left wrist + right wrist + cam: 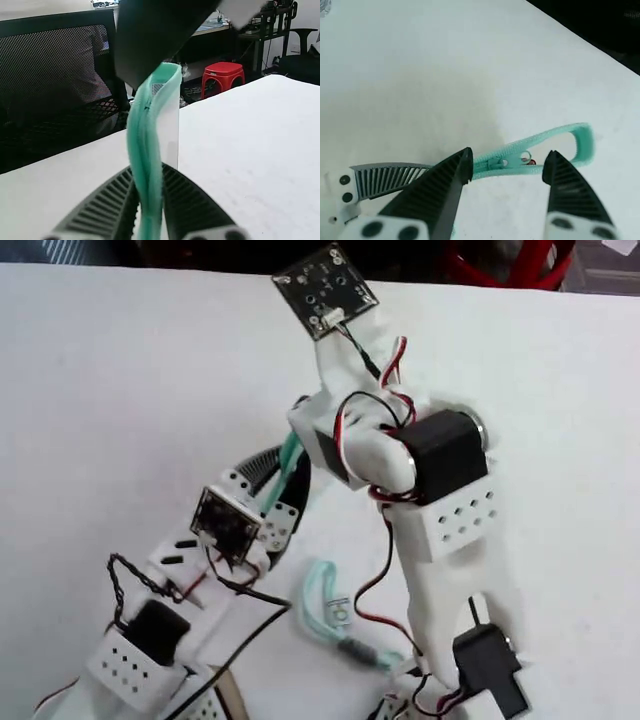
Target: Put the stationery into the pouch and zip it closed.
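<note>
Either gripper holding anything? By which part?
Left gripper is shut on the teal pouch, clamping its zippered edge near one end. Right gripper is open over the zipper pull, holding nothing.

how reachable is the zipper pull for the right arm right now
Probably yes: the right gripper is open and lined up on the zipper pull with nothing between them, while the left gripper clamps the pouch.
</note>
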### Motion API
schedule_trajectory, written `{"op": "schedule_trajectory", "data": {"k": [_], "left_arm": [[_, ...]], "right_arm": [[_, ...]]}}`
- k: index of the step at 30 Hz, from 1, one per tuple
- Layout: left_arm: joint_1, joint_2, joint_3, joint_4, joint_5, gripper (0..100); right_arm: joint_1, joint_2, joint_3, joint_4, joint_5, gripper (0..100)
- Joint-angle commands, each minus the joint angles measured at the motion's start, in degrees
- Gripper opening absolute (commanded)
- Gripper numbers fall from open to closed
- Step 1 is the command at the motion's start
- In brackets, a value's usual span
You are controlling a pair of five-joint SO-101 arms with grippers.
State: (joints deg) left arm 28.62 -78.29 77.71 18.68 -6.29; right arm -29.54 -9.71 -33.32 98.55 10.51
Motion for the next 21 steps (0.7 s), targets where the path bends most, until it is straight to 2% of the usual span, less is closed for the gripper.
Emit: {"op": "schedule_trajectory", "data": {"k": [1,12,17,21], "left_arm": [[-0.48,0.57,-0.18,-0.7,-0.44,2],[-0.48,0.57,-0.18,-0.79,-0.44,2],[-0.57,0.57,-0.18,-0.53,-0.62,2],[-0.57,0.57,-0.18,-0.44,-0.62,2]], "right_arm": [[-0.31,-0.4,2.37,0.13,2.02,23.4],[4.44,-0.04,7.74,0.04,4.04,23.4],[4.62,2.15,9.41,-0.13,10.11,23.3],[9.89,6.11,9.14,-1.8,12.57,23.3]]}}
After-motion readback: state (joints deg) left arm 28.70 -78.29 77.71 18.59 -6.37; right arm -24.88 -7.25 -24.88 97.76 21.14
